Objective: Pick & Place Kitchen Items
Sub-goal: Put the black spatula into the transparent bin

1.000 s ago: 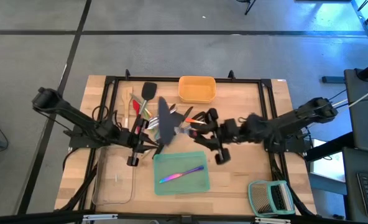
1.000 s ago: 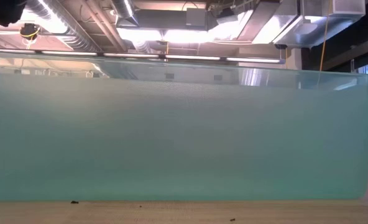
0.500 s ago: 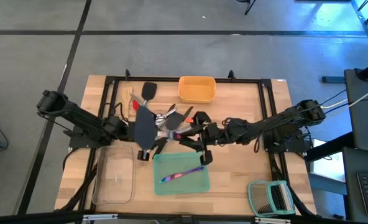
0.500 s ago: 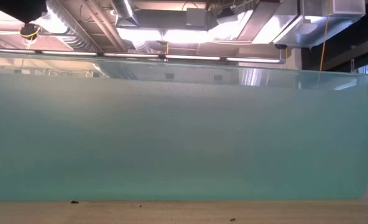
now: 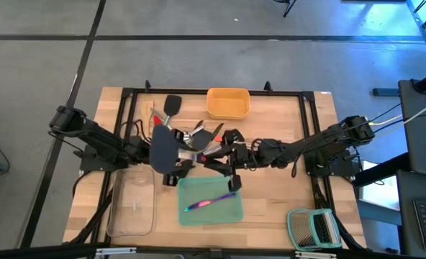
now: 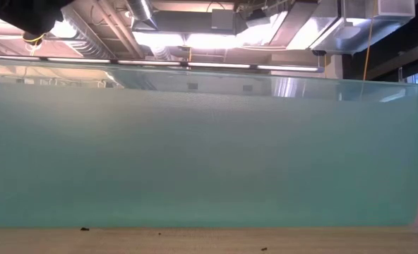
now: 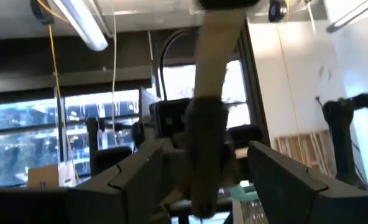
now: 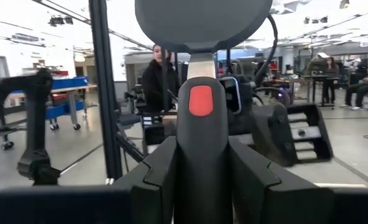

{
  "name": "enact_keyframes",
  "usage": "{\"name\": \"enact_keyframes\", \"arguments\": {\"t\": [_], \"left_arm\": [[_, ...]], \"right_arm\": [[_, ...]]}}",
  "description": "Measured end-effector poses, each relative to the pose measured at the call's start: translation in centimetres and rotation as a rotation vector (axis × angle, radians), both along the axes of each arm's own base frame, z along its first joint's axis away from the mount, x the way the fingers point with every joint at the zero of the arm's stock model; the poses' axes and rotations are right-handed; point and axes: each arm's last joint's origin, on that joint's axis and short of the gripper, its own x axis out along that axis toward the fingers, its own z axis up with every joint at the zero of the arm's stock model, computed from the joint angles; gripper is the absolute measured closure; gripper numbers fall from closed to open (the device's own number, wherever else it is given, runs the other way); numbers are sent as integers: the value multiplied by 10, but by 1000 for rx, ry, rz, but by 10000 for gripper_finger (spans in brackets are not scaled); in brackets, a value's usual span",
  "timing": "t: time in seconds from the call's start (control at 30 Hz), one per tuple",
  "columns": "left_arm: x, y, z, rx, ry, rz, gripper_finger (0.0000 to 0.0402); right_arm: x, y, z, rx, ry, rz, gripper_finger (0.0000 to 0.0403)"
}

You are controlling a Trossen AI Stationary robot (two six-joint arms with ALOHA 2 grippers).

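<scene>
(no legible text or labels)

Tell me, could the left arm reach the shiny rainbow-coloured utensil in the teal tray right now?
Probably yes. The left gripper hovers open just beside the teal tray, and nothing covers the iridescent utensil. The right gripper, shut on a black spatula, crowds that corner.

Overhead; low view seemingly tray-blocked [image 6: 195, 155]

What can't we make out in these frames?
- Low view: the teal tray wall fills most of the picture, hiding the utensils and most of both grippers.
- High view: the pile of utensils overlaps, too small to separate.
- Left wrist view: the table is out of frame.
- Right wrist view: the black handle blocks the centre.
</scene>
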Motion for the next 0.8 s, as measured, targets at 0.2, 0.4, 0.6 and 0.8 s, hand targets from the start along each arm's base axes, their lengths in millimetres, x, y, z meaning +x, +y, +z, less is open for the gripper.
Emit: {"name": "enact_keyframes", "arguments": {"t": [0.2, 0.4, 0.6, 0.8], "left_arm": [[-4, 1, 6, -14, -94, -12, 169], [1, 4, 9, -33, -89, -10, 169], [16, 9, 7, -53, -69, -54, 169], [28, 10, 3, -57, -62, -51, 169]], "right_arm": [[0, 0, 0, -9, -1, -3, 295], [0, 0, -1, -11, 6, -3, 295], [0, 0, -2, -19, 13, -4, 295], [0, 0, -2, -23, 10, -7, 295]]}}
